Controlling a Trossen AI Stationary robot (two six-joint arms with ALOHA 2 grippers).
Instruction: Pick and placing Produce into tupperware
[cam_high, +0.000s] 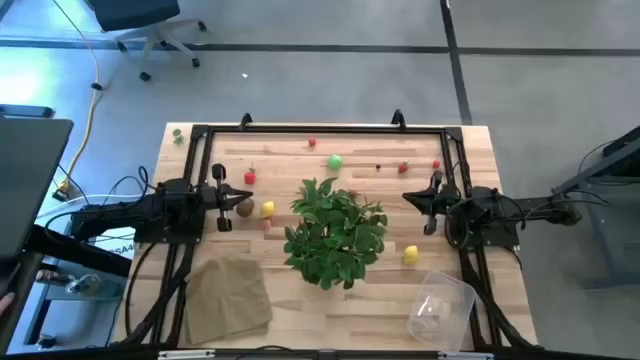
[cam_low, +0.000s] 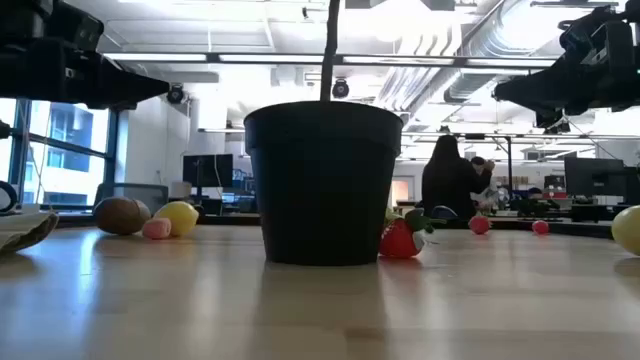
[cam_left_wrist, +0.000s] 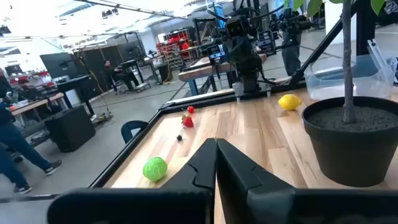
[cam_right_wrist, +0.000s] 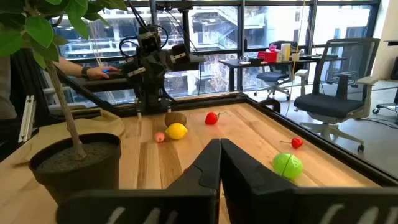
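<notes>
Clear plastic, the lidless rounded tupperware (cam_high: 441, 305) lies empty at the wooden bench's (cam_high: 390, 315) near right corner, tiny toy produce (cam_high: 334, 161) scattered around the leafy potted plant (cam_high: 335, 232), while my left jaws (cam_high: 246, 195) and right jaws (cam_high: 407, 197) hover shut, holding nothing.

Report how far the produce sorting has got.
Nothing looks done: the tupperware holds no produce that shows. Nothing in hand: left gripper and right gripper are both shut and empty. Left: all of it, including the yellow lemon and green piece.
</notes>
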